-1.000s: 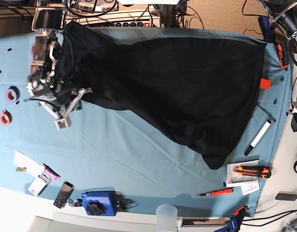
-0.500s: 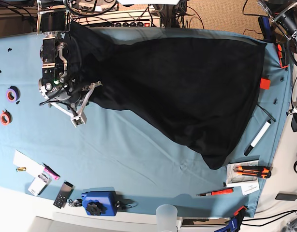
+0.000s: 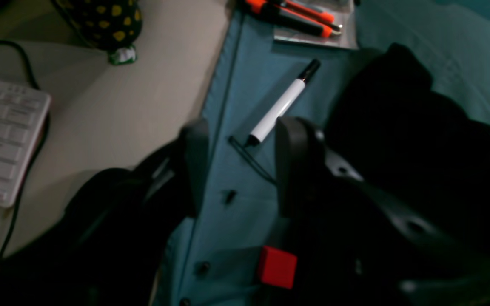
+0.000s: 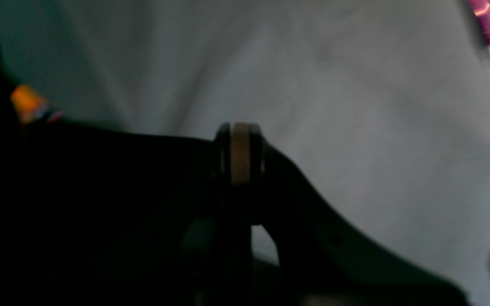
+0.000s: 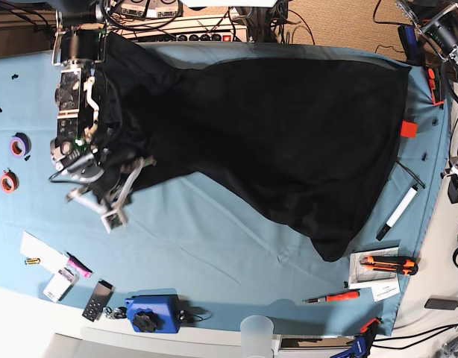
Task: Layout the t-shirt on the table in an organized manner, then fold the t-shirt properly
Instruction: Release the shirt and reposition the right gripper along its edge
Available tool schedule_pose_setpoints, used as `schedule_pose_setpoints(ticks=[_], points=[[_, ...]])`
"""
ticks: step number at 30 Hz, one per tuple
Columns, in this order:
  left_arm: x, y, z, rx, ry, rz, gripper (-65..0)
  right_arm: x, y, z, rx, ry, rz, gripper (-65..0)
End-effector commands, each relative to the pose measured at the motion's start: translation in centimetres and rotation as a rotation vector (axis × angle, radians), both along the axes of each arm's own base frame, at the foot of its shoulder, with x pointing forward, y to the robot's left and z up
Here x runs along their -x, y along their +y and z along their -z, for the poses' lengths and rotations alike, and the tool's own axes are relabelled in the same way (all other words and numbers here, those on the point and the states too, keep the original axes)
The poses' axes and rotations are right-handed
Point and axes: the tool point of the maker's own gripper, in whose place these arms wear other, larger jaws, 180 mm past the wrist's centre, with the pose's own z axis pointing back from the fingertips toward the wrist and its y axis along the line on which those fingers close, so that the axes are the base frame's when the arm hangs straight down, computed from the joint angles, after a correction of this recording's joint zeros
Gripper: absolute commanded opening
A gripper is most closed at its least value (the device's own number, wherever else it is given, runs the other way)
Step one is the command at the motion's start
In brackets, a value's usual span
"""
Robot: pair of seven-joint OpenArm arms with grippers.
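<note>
Closely viewed, right tool (image 4: 240, 153) with fingers pressed together, the black t-shirt's edge pinched between the tips, pale worktop cloth beyond. Seen from the base view at the worktop's left part, alongside the t-shirt (image 5: 281, 134) edge — in contact with the fabric. Left tool (image 3: 236, 165) with fingers spread apart, empty, hovering over the worktop (image 3: 449, 51) edge; white marker (image 3: 277, 108) lying between and beyond the fingertips, red block (image 3: 277, 267) nearer the wrist, orange-handled cutters (image 3: 296, 15) farther off. T-shirt spread black and plain across the upper half of the teal worktop, wide at the right, tapering toward the upper left, one corner trailing down toward the lower right — print not visible. Purple tape roll (image 5: 19, 145) and red tape roll (image 5: 8, 180) near the left edge, blue device (image 5: 153, 313) near the lower edge.
</note>
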Motion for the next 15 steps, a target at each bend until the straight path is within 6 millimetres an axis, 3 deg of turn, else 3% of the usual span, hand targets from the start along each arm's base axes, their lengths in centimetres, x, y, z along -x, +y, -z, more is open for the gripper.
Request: schedule_pose_setpoints(ticks=[1, 5, 8, 15], points=[[-0.6, 0.1, -1.9, -0.017, -0.059, 0.014, -38.6, -1.7, -0.9, -2.8, 0.031, -0.1, 0.013, -65.0], [-1.0, -1.4, -1.7, 0.032, -0.076, 0.053, -39.4, -4.8, -3.7, -5.9, 0.103, -0.218, 0.086, -65.0], [-1.8, -4.2, -0.5, 0.052, -0.05, 0.124, -41.2, -7.6, -6.0, -7.5, 0.096, -0.277, 0.149, -65.0], [-4.8, -11.7, 1.4, -0.027, -0.067, 0.295, -41.2, -14.4, -9.7, -8.4, -0.005, -0.282, 0.236, -65.0]])
